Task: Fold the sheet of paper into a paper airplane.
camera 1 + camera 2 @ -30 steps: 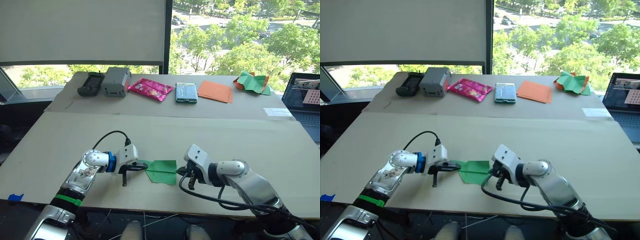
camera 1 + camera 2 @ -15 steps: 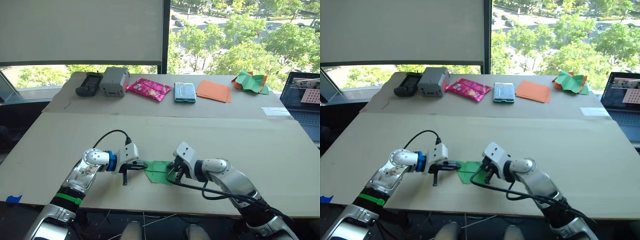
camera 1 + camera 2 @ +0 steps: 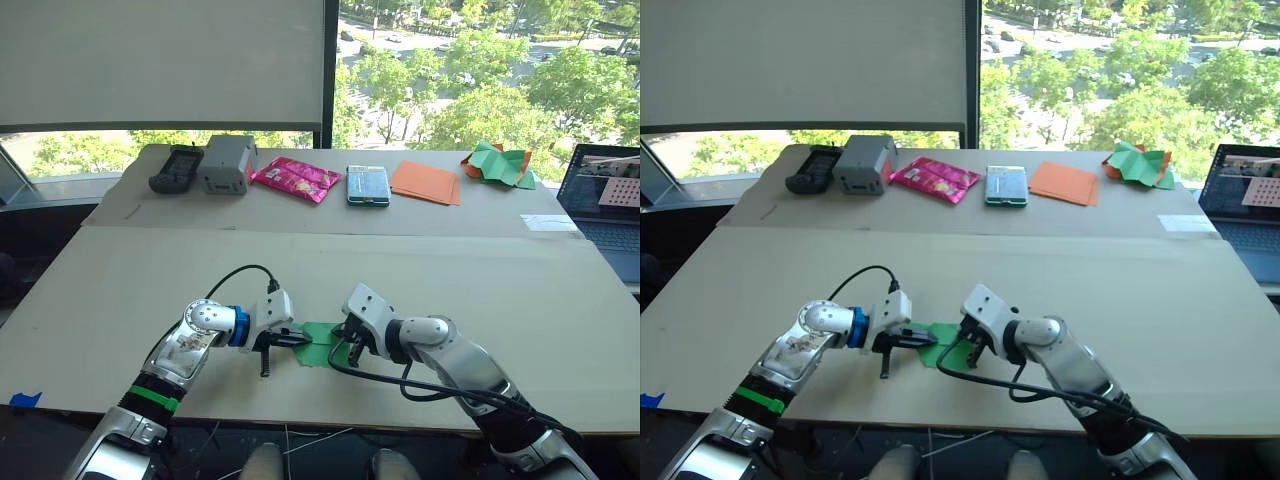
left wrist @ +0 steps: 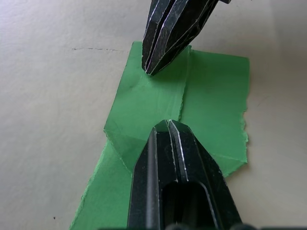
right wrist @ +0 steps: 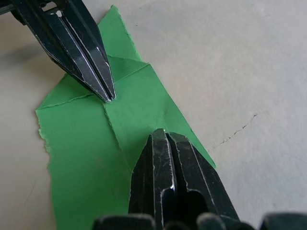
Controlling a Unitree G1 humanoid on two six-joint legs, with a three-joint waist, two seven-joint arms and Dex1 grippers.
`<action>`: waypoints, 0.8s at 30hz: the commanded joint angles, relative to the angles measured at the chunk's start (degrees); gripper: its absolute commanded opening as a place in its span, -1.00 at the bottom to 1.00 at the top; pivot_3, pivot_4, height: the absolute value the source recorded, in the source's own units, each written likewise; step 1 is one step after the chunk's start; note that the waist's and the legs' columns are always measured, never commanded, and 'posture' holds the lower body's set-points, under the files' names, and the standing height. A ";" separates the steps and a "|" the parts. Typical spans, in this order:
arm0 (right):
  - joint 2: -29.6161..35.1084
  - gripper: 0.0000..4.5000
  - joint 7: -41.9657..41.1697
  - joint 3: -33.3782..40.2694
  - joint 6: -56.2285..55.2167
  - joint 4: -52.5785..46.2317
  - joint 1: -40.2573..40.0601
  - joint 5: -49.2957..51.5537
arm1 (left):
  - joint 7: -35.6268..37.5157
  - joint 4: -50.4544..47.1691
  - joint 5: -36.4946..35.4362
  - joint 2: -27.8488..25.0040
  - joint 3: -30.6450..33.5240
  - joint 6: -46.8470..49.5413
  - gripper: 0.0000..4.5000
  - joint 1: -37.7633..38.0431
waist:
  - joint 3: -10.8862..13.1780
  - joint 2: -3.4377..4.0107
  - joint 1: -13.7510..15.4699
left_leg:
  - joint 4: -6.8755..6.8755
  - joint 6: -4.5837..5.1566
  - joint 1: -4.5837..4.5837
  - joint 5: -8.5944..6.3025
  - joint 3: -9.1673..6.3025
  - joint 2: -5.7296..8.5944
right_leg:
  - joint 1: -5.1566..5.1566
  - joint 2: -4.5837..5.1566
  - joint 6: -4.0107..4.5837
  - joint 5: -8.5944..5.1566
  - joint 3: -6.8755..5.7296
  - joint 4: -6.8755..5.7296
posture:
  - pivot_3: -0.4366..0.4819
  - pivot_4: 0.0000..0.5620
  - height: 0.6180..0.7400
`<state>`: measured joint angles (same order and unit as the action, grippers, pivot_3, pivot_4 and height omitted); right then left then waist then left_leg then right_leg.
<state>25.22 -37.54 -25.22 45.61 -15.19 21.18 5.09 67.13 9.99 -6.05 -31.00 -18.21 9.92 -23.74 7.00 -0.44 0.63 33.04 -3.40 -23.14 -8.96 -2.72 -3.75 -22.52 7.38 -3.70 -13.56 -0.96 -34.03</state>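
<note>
The sheet of paper (image 4: 211, 105) is bright green and partly folded, lying flat on the tan table near its front edge, with a raised flap edge running across its middle. My left gripper (image 4: 168, 127) is shut, its tip resting on the paper from the left side. My right gripper (image 5: 160, 135) is also shut, its tip pressed on the paper from the right. The two tips face each other a short way apart on the same side of the flap edge. From the head, the left gripper (image 3: 300, 341) and right gripper (image 3: 344, 346) cover much of the paper (image 3: 318, 353).
Along the far table lie a black device (image 3: 174, 168), a grey box (image 3: 226, 163), a pink packet (image 3: 296, 178), a teal case (image 3: 368, 185), flat orange sheets (image 3: 430, 182) and a crumpled green-and-orange paper heap (image 3: 498, 163). A laptop (image 3: 606, 195) stands at the right edge.
My right gripper has moved left onto the paper. My left gripper has moved right onto it, so the tips now nearly meet and less green shows.
</note>
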 commanded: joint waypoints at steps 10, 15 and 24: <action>0.90 -0.98 0.71 -1.91 2.96 2.72 -0.32 -1.34 | 0.71 6.72 4.59 -2.78 -3.18 -3.70 -1.00 1.67 | -0.11 0.04 -0.08 | -0.02 -0.01 0.20 -0.01 -0.01 -0.03 | 0.16 0.00 0.00 0.00 0.00 -0.01 | -0.05 -0.47 0.44; 1.02 -0.98 0.63 -1.94 2.96 3.01 -0.14 -1.25 | 0.80 7.08 4.46 -4.19 -2.57 -4.02 -1.00 2.73 | -0.16 0.07 -0.22 | -0.05 -0.01 0.25 -0.01 0.00 -0.05 | 0.16 0.00 0.00 0.00 0.00 -0.01 | -0.05 -0.47 0.44; 0.99 -0.98 0.44 -2.17 2.89 3.50 0.21 -1.25 | 1.33 6.72 3.60 -7.09 -0.85 -3.55 -1.00 5.06 | -0.25 0.10 -1.17 | -0.12 -0.02 0.32 -0.01 -0.01 -0.08 | 0.16 0.00 0.01 -0.01 -0.01 -0.01 | -0.05 -0.47 0.44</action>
<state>25.22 -37.10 -26.42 46.17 -14.49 22.20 5.05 68.33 12.48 -6.01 -35.40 -17.64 3.95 -21.76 6.75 -0.34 -0.55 32.92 -3.42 -22.82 -8.98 -2.73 -3.84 -22.36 7.38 -3.69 -13.56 -0.97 -34.04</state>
